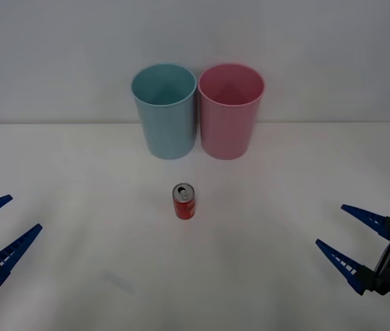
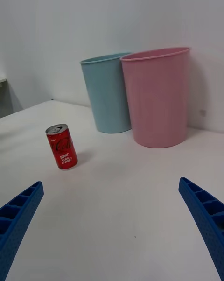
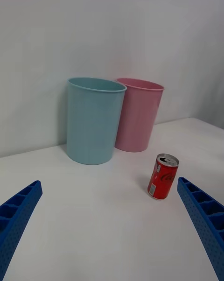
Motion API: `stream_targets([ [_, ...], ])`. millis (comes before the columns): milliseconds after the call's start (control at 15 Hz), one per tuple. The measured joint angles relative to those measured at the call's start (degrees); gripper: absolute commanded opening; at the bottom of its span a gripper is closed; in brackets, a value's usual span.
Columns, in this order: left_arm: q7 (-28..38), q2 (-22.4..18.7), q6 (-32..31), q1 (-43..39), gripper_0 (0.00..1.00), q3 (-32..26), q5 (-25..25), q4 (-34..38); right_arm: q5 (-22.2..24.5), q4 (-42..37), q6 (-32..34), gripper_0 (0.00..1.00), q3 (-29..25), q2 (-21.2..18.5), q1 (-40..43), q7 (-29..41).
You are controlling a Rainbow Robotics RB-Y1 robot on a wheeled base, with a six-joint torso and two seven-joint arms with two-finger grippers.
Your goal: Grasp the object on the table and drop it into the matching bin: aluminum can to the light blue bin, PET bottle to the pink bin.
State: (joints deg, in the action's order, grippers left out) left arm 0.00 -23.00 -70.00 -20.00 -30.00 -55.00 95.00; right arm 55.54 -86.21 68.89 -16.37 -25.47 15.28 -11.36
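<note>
Can: I see the aluminum can (image 1: 185, 201) upright at centre of the table (image 1: 78, 179).
Bins: at 12 o'clock from it, light blue bin (image 1: 165, 114) and pink bin (image 1: 230, 114), touching.
Left gripper (image 1: 1, 227): at 8 o'clock, jaws spread, holding nothing.
Right gripper (image 1: 338, 229): at 4 o'clock, jaws spread, holding nothing.

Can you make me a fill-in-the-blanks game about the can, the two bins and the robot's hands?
1. The red can stands upright on the white ____.
2. The bin right beside the pink bin is light ____.
3. The left hand and the right hand both have their fingers ____.
4. The top of the can is ____ in colour.

Missing words: table; blue; open; silver
</note>
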Motion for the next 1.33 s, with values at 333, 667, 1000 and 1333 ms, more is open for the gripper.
stream_targets([
  [333, 0.00, 0.00, 0.00, 0.00, 1.00, 0.00, 0.00, 0.00, 0.97, 4.19, -1.35, 1.00, 6.32, -0.02, -3.82, -1.66],
  [667, 0.00, 0.00, 0.00, 0.00, 1.00, 0.00, 0.00, 0.00, 0.92, 6.52, -5.57, 1.00, 12.28, 0.11, -6.90, -3.20],
  [1000, 0.00, 0.00, 0.00, 0.00, 1.00, 0.00, 0.00, 0.00, 0.96, 6.52, -11.88, 1.00, 17.53, 2.28, -8.66, -4.51],
  [1333, 0.00, 0.00, 0.00, 0.01, 1.00, 0.00, 0.00, 0.00, 3.81, 6.50, -17.76, 1.00, 20.88, 6.58, -10.09, -5.36],
])
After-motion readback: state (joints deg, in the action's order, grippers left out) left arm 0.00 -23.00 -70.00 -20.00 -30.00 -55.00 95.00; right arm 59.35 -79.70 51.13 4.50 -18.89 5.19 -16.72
